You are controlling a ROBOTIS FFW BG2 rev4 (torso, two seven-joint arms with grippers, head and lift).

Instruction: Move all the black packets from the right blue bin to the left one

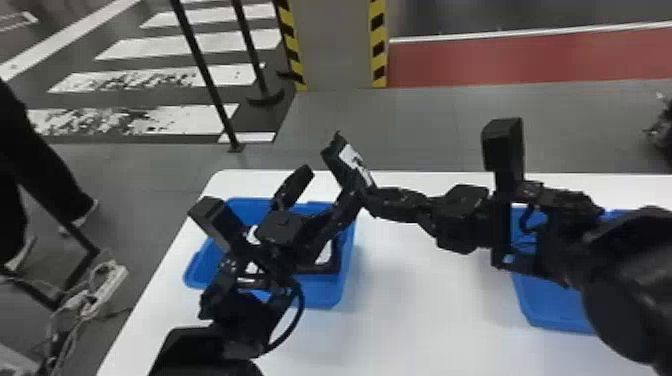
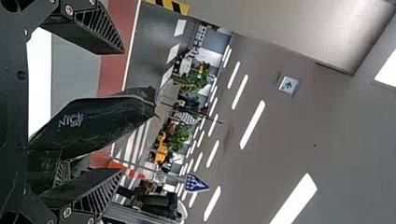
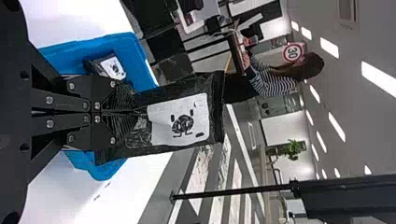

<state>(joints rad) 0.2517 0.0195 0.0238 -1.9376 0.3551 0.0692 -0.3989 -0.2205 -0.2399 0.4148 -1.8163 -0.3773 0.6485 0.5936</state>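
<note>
Near the far right corner of the left blue bin (image 1: 320, 298), holding up one black packet (image 1: 354, 162) in the right fingers (image 1: 392, 200).
With the right fingers pinched together on one end of the packet, spreading the left fingers (image 1: 292, 186) wide, with the packet between them. Showing another packet (image 3: 113, 67) with a white label inside the left blue bin and, well apart on the white bench (image 1: 425, 300), the right blue bin (image 1: 555, 310).

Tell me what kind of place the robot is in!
Probably a big indoor hall made to look a bit like a street: it has white crosswalk stripes, a round red-rimmed sign and rows of ceiling lights.
</note>
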